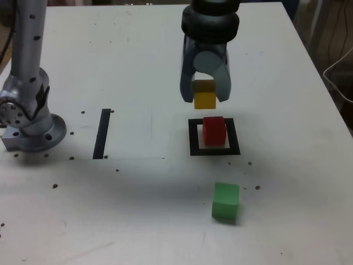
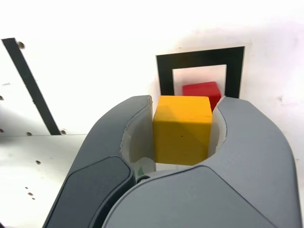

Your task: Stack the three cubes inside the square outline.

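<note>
Only the exterior view shows the green cube (image 1: 225, 202).

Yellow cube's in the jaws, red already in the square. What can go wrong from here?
1. The gripper holds the yellow cube up-frame of the red cube in the exterior view, not squarely over it; releasing now would probably miss.
2. The red cube sits toward one side of the square outline, so an off-centre placement may topple.
3. The green cube lies apart, outside the outline; a shaky base compounds later.
</note>
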Tool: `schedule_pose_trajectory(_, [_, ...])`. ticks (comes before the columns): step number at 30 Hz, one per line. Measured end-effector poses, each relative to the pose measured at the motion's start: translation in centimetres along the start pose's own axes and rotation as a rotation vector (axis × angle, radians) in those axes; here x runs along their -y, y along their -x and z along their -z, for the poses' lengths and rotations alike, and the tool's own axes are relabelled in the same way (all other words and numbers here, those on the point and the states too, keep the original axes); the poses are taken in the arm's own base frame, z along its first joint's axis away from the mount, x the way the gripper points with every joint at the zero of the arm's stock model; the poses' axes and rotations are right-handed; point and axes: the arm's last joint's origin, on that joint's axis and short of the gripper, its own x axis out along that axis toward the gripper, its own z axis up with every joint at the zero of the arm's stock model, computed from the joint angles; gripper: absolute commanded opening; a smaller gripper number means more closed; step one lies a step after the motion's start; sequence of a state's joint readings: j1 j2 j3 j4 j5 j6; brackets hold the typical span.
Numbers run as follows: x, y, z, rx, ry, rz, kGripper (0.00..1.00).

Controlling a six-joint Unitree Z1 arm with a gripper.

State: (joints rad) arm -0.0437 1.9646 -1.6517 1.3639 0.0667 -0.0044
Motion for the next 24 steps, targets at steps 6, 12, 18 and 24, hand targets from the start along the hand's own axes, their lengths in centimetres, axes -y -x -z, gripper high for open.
schedule_pose_trajectory(6, [0.2, -0.4, -0.4, -0.017, 0.026, -0.001, 0.19])
schedule_pose_trajectory(12, [0.4, -0.9, -0.8, -0.032, 0.038, -0.007, 0.19])
schedule_pose_trajectory(18, [1.3, -0.6, -0.9, -0.032, 0.045, -0.003, 0.19])
schedule_pose_trajectory(24, [1.8, -0.6, -1.2, -0.034, 0.040, -0.005, 0.19])
